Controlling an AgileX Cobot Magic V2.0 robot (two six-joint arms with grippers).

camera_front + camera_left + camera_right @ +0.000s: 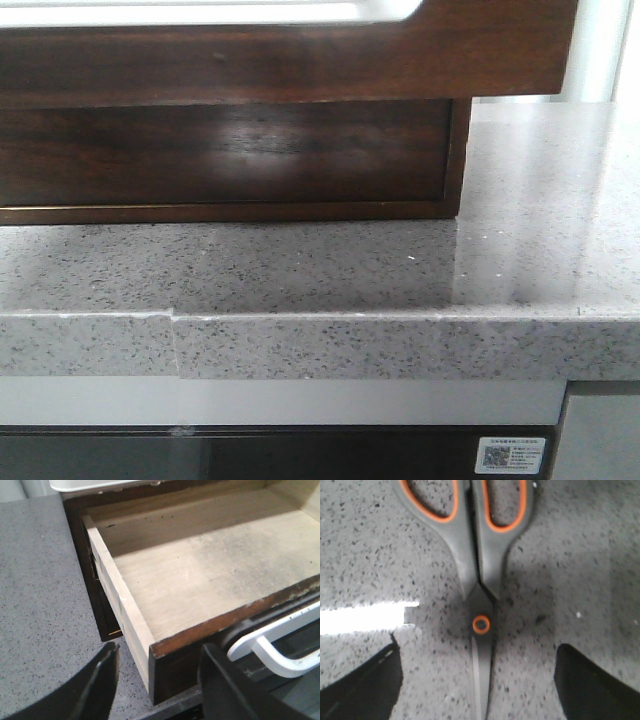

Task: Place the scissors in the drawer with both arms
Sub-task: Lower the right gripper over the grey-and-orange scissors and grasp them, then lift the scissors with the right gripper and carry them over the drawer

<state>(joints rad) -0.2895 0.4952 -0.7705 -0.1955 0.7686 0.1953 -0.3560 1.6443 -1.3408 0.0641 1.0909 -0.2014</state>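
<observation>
Both your tools stand spread.
Left tool (157, 680) and right tool (477, 680) grip nothing between their fingers.

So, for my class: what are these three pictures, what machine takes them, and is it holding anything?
This is a two-armed robot, and each arm ends in a two-fingered tool. The front picture looks forward over a speckled grey stone counter at a dark-brown wooden cabinet; neither arm shows there. The other two pictures come from cameras on the wrists. The left wrist camera looks into an open wooden drawer, which looks empty in the part that shows. The left tool is open, a dark finger on either side of the drawer's front corner, gripping nothing. A white handle shows beside it. The right wrist camera looks down on grey, orange-trimmed scissors lying closed on the counter. The right tool is open, its fingers apart either side of the blades, so nothing is held.
</observation>
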